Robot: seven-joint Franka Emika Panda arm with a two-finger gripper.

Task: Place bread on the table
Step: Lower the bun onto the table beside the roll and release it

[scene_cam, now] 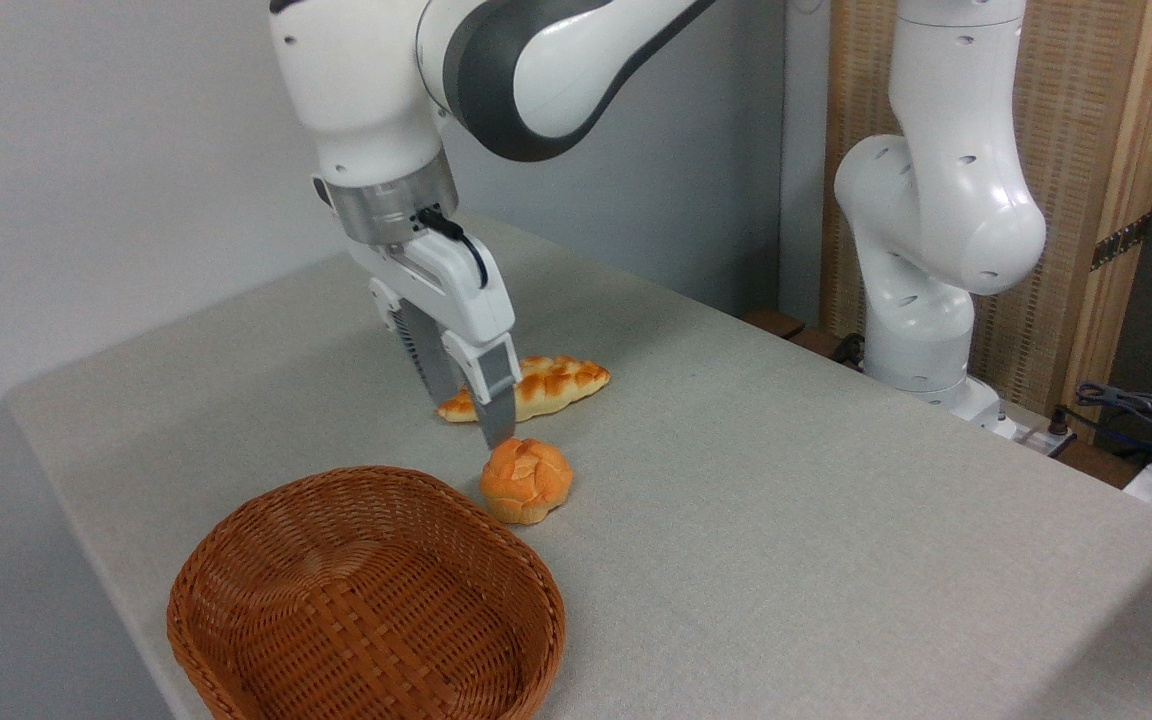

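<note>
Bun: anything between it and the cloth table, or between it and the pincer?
Nothing visible. The bun already sits on the table, just outside the wicker basket. The pincer hangs open right above and behind it, holding nothing. The braided loaf lies further back, out of the way.

The arm (496,70) is glossy white with smooth, rounded shells and a dark grey band curving through one joint. Small round holes dot the upright links near the base (921,330). A brushed silver ring sits at the wrist, and a short black cable loops from it onto the white gripper (471,405) housing. The two fingers (496,400) are flat, grey and tapered.
</note>
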